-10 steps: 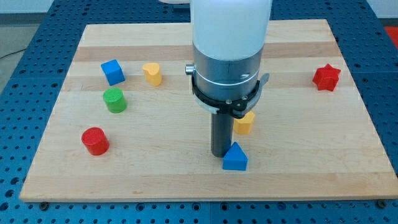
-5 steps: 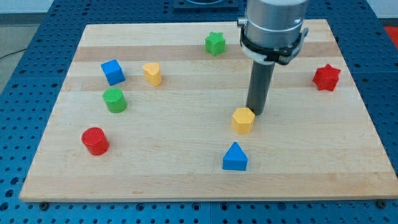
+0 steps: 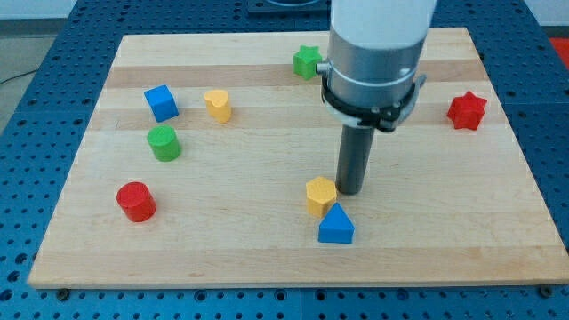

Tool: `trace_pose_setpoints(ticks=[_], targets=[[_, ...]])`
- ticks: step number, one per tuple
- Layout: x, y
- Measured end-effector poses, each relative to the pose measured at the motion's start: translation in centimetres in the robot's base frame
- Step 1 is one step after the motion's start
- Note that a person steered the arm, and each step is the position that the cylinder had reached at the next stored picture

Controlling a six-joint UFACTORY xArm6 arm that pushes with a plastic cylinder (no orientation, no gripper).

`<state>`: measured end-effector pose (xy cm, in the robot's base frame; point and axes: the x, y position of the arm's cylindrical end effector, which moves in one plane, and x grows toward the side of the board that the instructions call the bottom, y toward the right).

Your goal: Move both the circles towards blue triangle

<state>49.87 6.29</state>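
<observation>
The red circle [image 3: 136,201] sits at the view's lower left and the green circle [image 3: 164,142] a little above it. The blue triangle [image 3: 336,224] lies low in the middle of the board. A yellow hexagon [image 3: 321,196] rests against the triangle's upper left. My tip [image 3: 349,191] stands just right of the yellow hexagon and just above the blue triangle, far to the right of both circles.
A blue cube [image 3: 161,102] and a yellow heart-shaped block [image 3: 217,105] sit at the upper left. A green star [image 3: 308,61] is at the top, partly beside the arm. A red star [image 3: 467,110] is at the right edge of the wooden board [image 3: 444,231].
My tip first jumped from beside the blue triangle up to the yellow hexagon, then slid down and left, pushing the hexagon down-left against the triangle.
</observation>
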Motion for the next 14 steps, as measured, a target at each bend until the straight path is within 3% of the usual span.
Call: trace_pose_setpoints(ticks=[5, 6, 8, 14], targets=[[-0.1, -29.1], [-0.1, -31.8], [4.1, -29.1], [6.6, -9.5]])
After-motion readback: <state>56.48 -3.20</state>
